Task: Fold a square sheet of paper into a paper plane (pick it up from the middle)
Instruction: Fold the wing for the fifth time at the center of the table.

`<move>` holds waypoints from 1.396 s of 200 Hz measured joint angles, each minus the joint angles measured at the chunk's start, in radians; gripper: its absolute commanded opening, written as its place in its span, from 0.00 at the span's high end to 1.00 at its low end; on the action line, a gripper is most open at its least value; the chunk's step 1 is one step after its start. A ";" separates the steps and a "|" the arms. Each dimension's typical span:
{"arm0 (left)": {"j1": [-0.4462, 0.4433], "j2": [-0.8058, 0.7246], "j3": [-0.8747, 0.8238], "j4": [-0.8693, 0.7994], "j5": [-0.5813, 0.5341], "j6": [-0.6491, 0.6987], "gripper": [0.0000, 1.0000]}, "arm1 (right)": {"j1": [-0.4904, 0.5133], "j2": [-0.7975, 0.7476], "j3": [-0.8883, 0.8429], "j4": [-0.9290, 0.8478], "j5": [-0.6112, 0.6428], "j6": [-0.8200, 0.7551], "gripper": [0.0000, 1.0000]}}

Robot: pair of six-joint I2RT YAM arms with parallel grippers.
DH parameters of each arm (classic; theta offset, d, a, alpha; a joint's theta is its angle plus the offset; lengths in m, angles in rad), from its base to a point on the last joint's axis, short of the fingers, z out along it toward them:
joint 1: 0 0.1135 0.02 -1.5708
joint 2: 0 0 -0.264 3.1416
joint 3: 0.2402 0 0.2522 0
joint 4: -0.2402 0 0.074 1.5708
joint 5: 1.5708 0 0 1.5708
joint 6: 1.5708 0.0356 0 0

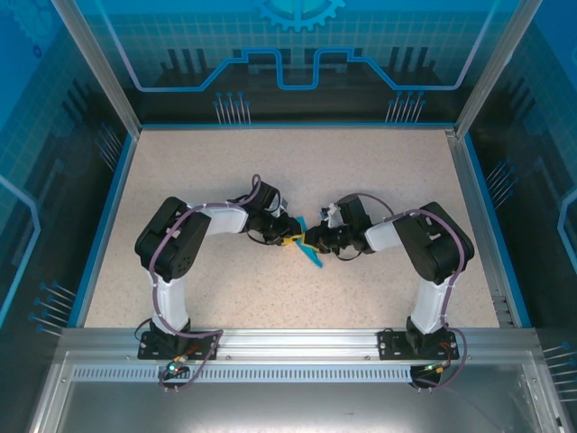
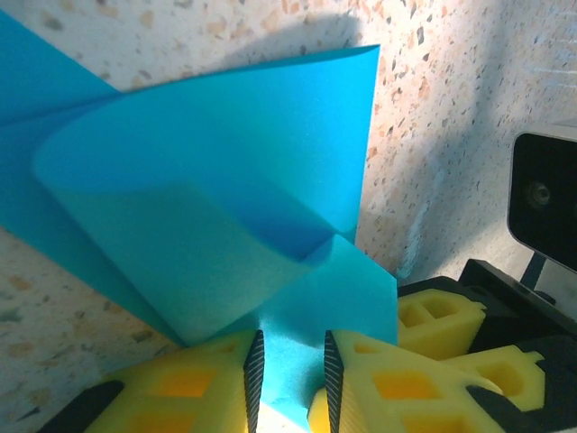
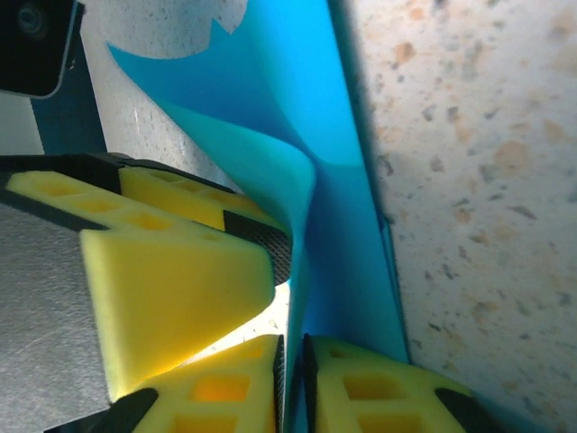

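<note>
The square sheet of paper (image 1: 306,255) sits at the middle of the speckled beige table (image 1: 379,180), lifted between the two arms. From above it is a small teal sliver with a pointed tip poking toward 5 o'clock.

The left gripper (image 2: 290,361) comes in from 9 o'clock. Its chunky yellow fingers, honeycombed with hollow cells, are part open at a lower edge of the sheet, with a clear gap between the ribbed black pads (image 2: 255,361). Above that gap the matte paper billows into a soft, open curl, one smooth layer rolling over another. A straight edge runs up to a sharp corner at 1 o'clock.

The right gripper (image 3: 293,361) comes from 3 o'clock. Its pads stand almost together with a thin teal layer slotted between them, so it looks to be gripping the paper, though the slot is dark. The sheet rises from there in an S-shaped wave, with one crisp crease running toward 12 o'clock.
</note>
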 measured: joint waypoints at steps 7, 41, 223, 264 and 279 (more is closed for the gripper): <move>0.000 0.001 0.003 -0.006 0.000 0.000 0.72 | 0.000 -0.003 0.004 -0.010 0.000 -0.003 0.78; -0.001 0.005 0.009 -0.017 0.000 0.000 0.72 | 0.000 -0.032 0.009 -0.069 0.011 -0.040 0.74; -0.002 0.003 0.020 -0.023 0.011 0.000 0.66 | -0.006 -0.077 0.002 -0.255 0.028 -0.143 0.89; -0.003 -0.076 -0.022 0.052 0.051 -0.006 0.63 | -0.014 -0.069 0.002 -0.244 0.008 -0.127 0.89; -0.006 -0.098 -0.039 0.075 0.063 -0.008 0.63 | -0.017 -0.068 -0.002 -0.236 0.003 -0.123 0.89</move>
